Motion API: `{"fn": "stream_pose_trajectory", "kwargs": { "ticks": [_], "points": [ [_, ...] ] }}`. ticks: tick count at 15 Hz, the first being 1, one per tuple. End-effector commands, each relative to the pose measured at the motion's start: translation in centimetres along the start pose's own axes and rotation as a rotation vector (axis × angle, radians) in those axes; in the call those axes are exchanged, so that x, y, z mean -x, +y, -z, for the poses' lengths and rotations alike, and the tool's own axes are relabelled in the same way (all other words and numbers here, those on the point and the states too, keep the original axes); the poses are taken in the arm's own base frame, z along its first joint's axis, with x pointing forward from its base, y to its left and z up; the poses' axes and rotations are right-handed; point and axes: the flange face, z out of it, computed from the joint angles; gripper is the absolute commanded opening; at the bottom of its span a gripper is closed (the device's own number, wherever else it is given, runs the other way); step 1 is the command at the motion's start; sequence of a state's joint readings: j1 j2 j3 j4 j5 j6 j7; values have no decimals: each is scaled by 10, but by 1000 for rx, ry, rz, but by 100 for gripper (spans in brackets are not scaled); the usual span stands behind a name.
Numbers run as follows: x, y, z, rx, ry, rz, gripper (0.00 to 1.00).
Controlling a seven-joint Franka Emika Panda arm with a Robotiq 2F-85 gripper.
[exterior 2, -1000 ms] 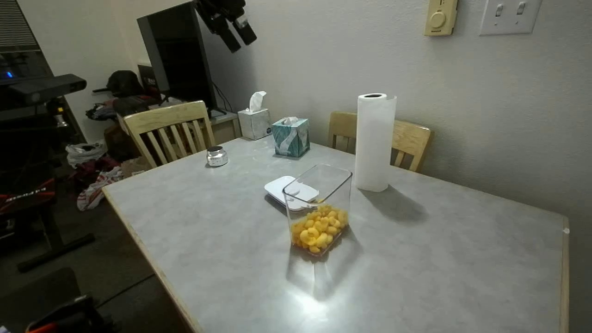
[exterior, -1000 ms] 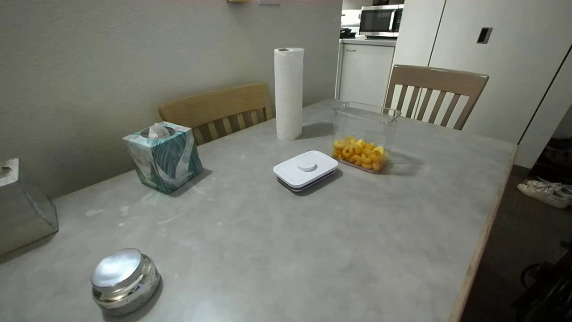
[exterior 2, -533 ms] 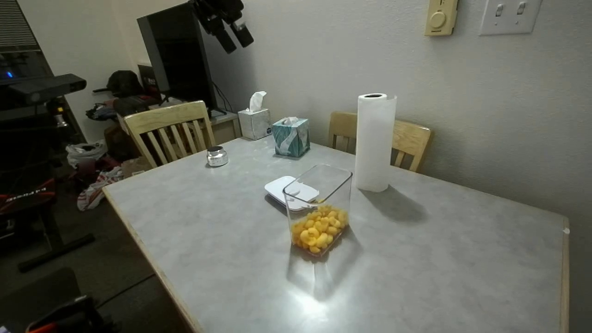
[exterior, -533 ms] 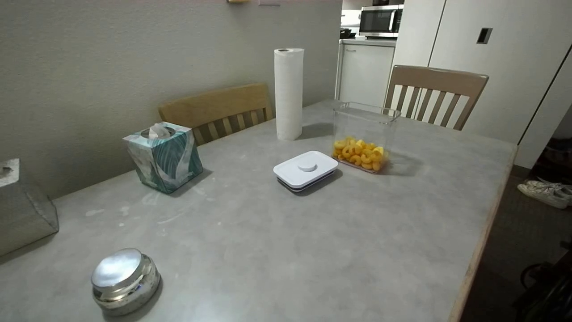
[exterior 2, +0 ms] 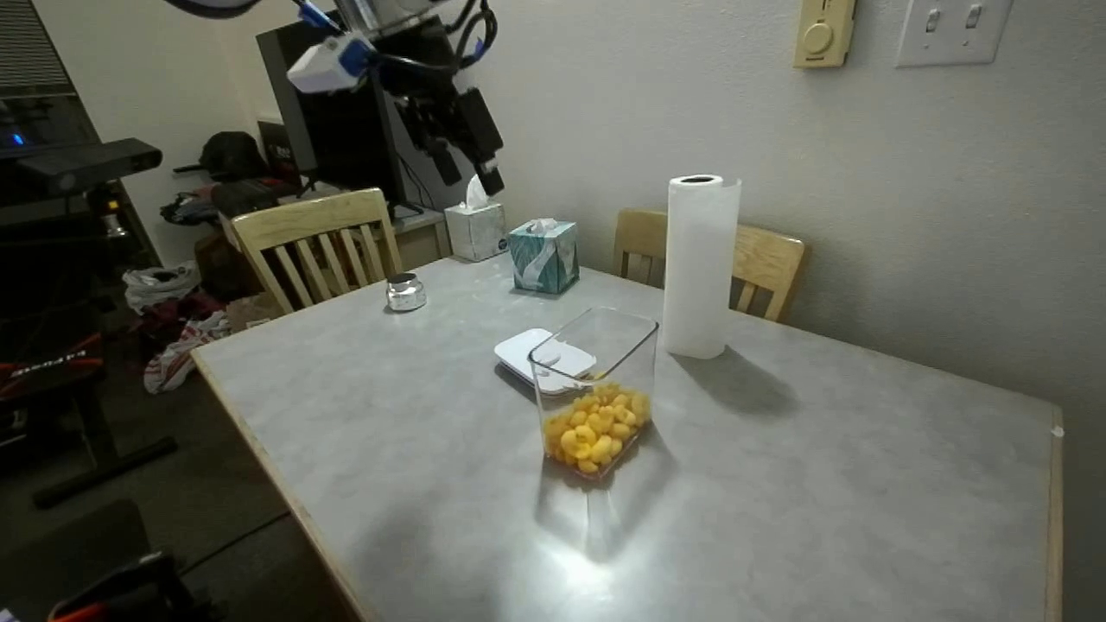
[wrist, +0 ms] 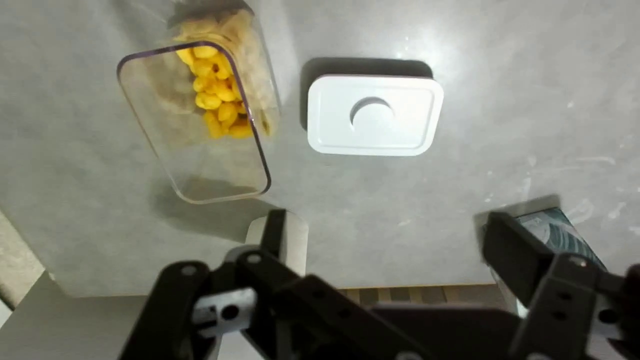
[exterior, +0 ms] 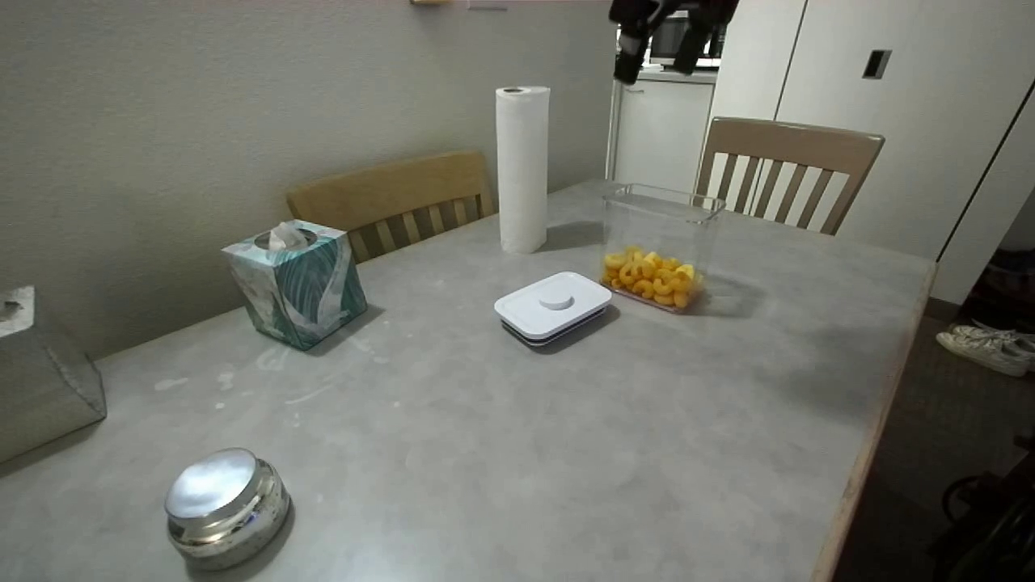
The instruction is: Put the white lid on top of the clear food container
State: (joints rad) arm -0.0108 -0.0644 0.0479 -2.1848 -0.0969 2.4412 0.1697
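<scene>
The white lid (exterior: 525,311) lies flat on the table with its round button facing up; in an exterior view part of this lid (exterior 2: 516,348) shows behind the container. Beside it stands the clear food container (exterior: 659,234), upright and uncovered, with yellow-orange pieces at its bottom. From above, the lid (wrist: 330,115) is right of the container (wrist: 205,160), a strip of table between them. My gripper (exterior 2: 471,180) hangs high in the air, apart from both things. In the wrist view the gripper (wrist: 387,220) has its fingers wide apart, nothing between them.
A tall paper-towel roll (exterior 2: 700,268) stands close to the container. Two tissue boxes, one teal (exterior: 311,283) and one grey (exterior: 44,380), sit along the wall side. A shiny metal jar (exterior: 226,509) is on the table, and chairs (exterior 2: 315,246) surround it.
My gripper has come into an exterior view where it was absent before. In the view that showed it earlier, it has dropped lower and more of the arm shows. Lid and container have stayed put.
</scene>
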Motion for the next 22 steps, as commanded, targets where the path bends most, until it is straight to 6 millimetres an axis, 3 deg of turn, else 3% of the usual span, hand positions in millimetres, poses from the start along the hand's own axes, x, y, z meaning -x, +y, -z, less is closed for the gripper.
{"fn": "stream_pose_trajectory", "kwargs": {
  "ticks": [1,3,4,6,11,14,19,22],
  "points": [
    [-18,-9,-60,-65,-27,60,100],
    [-23,-17,-83,-105,-34,88,100],
    [-10,-10,-65,-71,-40,60,100],
    [-16,-17,-84,-87,-52,77,100],
    [-26,-20,-88,-89,-24,90,100],
    [-31,-9,-119,-120,1,78,100],
    [-39,13,-201,-192,25,44,100],
    [-51,8,-244,-289,14,70,100]
  ]
}}
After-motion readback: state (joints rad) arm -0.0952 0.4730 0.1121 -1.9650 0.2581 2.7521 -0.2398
